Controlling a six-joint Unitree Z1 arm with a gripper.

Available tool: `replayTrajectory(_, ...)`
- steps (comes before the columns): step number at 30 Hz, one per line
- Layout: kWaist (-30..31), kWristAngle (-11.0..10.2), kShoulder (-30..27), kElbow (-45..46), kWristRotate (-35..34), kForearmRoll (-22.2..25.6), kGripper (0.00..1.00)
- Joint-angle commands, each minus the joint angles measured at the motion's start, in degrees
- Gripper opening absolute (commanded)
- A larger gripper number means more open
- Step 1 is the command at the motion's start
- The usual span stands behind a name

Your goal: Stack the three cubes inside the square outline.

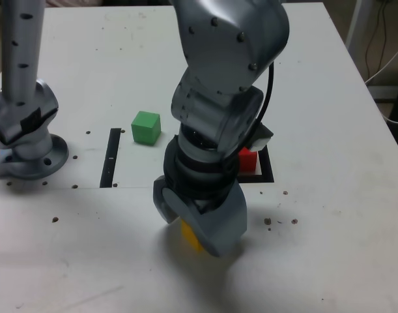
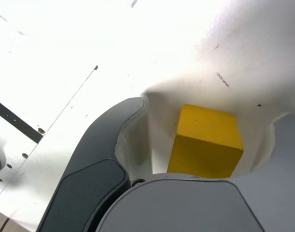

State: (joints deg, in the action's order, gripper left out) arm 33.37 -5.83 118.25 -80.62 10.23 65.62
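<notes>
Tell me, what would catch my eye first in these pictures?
The big grey robot arm fills the middle of the white table, its gripper lowered around a yellow cube that sits between the jaws. Behind it in the exterior view, a red cube rests in a black square outline, and a green cube sits alone toward that view's left.

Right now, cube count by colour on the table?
Green cube: 1
Red cube: 1
Yellow cube: 1
Total: 3
</notes>
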Motion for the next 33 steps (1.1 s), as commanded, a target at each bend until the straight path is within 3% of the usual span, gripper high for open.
replayTrajectory(1, 0.2, -0.2, 0.3, 0.0, 0.0, -0.2, 0.33)
replayTrajectory(28, 0.3, 0.4, 0.6, -0.4, -0.1, -0.7, 0.33)
replayTrajectory(33, 0.3, 0.0, -0.3, -1.5, -0.8, 1.5, 0.33)
